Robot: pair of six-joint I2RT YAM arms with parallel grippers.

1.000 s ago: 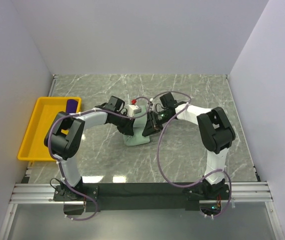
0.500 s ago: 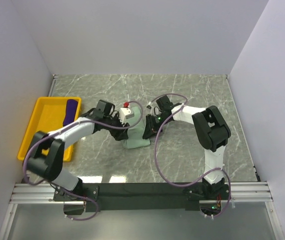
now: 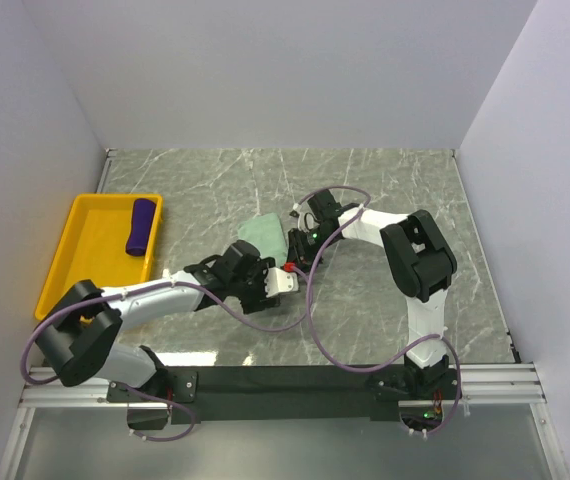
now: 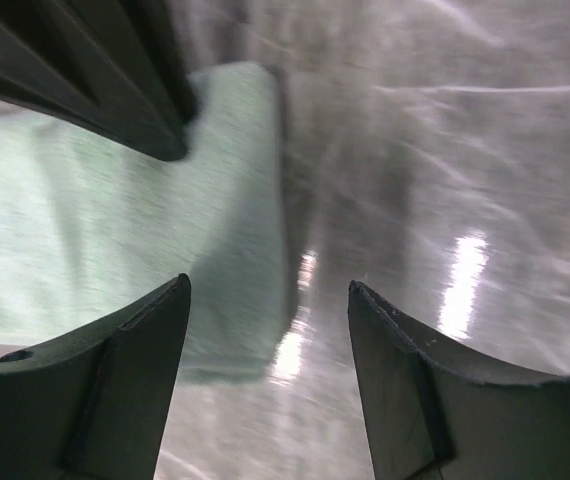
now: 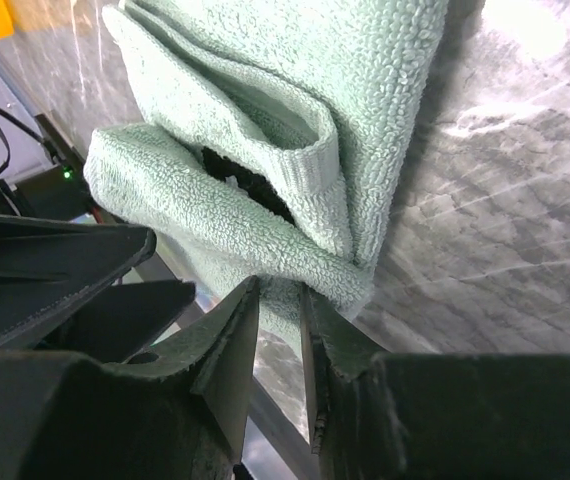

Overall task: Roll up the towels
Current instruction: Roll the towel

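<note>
The pale mint green towel (image 3: pixel 264 236) lies partly rolled on the marble table, a bulky fold in the right wrist view (image 5: pixel 295 100). My right gripper (image 3: pixel 296 250) is shut on the towel's lower edge, terry cloth pinched between its fingers (image 5: pixel 279 300). Just near of it, my left gripper (image 3: pixel 277 268) hangs open over bare marble (image 4: pixel 270 300), holding nothing, with the towel's end (image 4: pixel 115 220) to its left. The deep purple towel (image 3: pixel 143 225) lies rolled in the yellow tray (image 3: pixel 85 260).
The yellow tray sits at the left edge of the table, against the left wall. Purple cables loop from both arms over the middle. The left gripper's dark fingers (image 5: pixel 65 265) sit close beside the right gripper. White walls enclose the table on three sides.
My left gripper opened, let go of the mint towel and drew back toward the near side. The towel shifted toward the far side, with the right gripper still pinching it.
</note>
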